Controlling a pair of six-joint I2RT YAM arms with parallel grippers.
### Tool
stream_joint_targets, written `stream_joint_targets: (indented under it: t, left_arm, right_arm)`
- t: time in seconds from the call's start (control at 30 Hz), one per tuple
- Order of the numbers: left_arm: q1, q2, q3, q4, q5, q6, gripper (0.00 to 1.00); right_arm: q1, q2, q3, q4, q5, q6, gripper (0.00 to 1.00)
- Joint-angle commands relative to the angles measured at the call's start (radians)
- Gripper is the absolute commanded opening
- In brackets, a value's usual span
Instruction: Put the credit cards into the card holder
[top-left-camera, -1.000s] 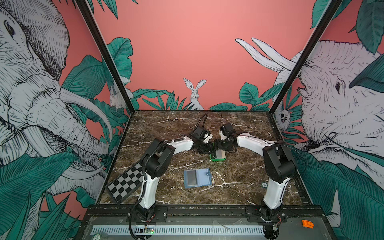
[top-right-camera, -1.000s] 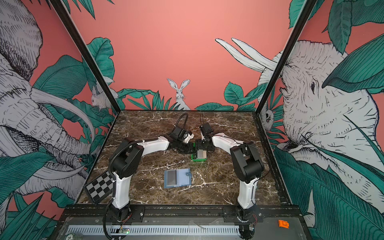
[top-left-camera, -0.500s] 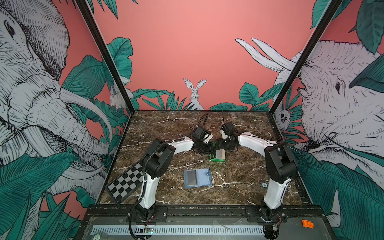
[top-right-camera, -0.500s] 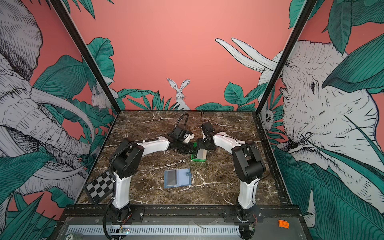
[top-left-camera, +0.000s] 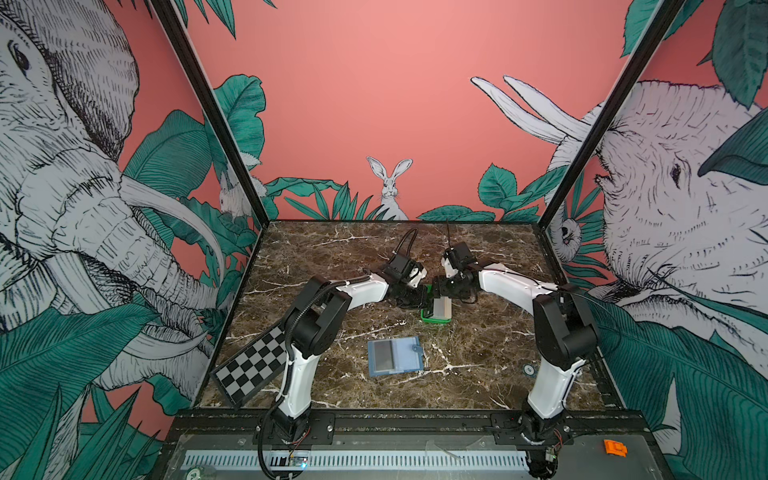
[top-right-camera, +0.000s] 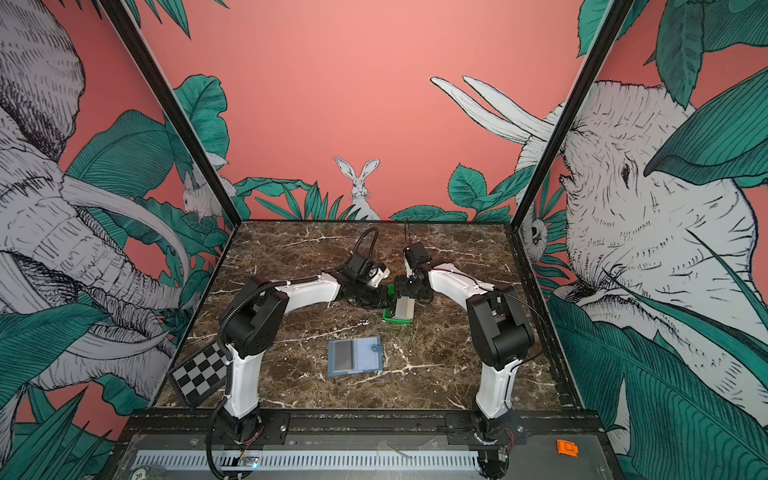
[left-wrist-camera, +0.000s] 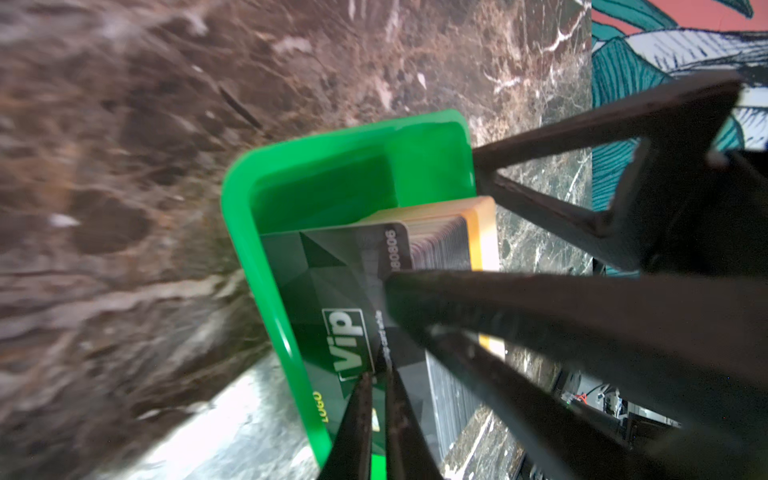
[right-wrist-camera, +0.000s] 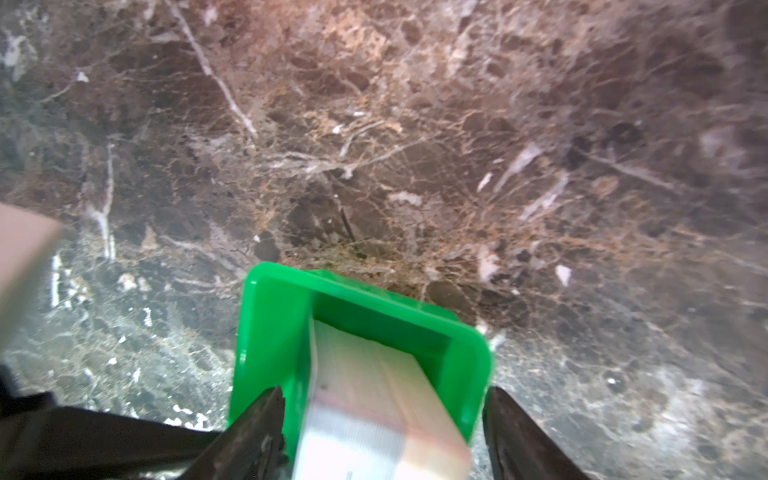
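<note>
While left jaws sit shut in front of VIP card (left-wrist-camera: 332, 291), right jaws wide, straddling green tray (right-wrist-camera: 266, 332).

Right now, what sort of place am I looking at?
Probably a robot test booth, not a real room: jungle-mural walls enclose a marble-look table, a checkerboard calibration board leans at one edge, and two arms are bolted to a front rail.

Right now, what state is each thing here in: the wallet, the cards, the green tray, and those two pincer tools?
Card holder: lying open and flat on the table, apart from both arms.
Credit cards: stacked on edge in the tray.
VIP card: in the tray, at the face of the stack.
Green tray: on the table, straddled by the right tool.
Left tool: shut in front of the VIP card.
Right tool: open.
</note>
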Motion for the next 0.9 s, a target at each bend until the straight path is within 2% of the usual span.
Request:
stream_joint_targets:
  t: [0.0,0.3,0.5,0.67,0.87]
  left_arm:
    - [-0.021,0.009,0.016,-0.028,0.004,-0.001,0.12]
    - [-0.028,-0.007,0.020,-0.027,0.014,-0.003,0.11]
    - [-0.025,-0.035,0.038,-0.089,-0.054,0.040,0.11]
    - [-0.019,-0.031,0.037,-0.097,-0.071,0.046,0.11]
    - [-0.020,-0.020,0.026,-0.086,-0.076,0.034,0.10]
  right_arm:
    - [-0.006,0.031,0.023,0.014,-0.050,0.000,0.74]
    - [-0.004,0.030,0.017,0.012,-0.114,-0.069,0.70]
    - [-0.004,0.004,-0.015,0.011,-0.130,-0.113,0.69]
    - [-0.002,0.000,-0.014,0.006,-0.114,-0.103,0.68]
    - [0.000,0.014,-0.007,-0.015,-0.036,-0.073,0.69]
